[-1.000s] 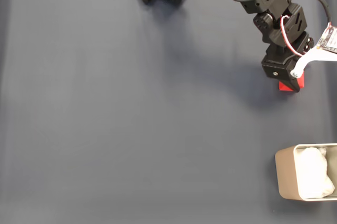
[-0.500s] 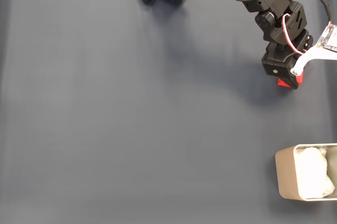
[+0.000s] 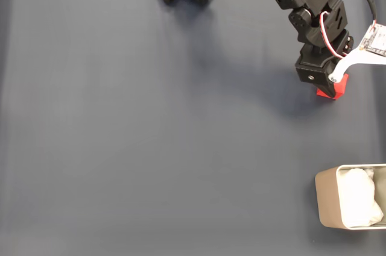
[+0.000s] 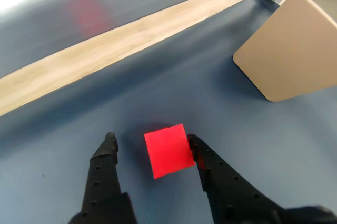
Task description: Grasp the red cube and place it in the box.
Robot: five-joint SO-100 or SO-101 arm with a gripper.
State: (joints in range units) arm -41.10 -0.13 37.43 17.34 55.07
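Now gripper [image 4: 151, 140] spread around red cube [image 4: 168, 150] (right finger touching, left apart); box [image 3: 329, 202] well apart.

We find no legible text, label, brand, number or sign in either view. The small white board [image 3: 377, 40] mounted beside the arm in the fixed view carries marks too small to read. The red cube [image 4: 169, 150] and the box [image 4: 287, 50] have plain faces.
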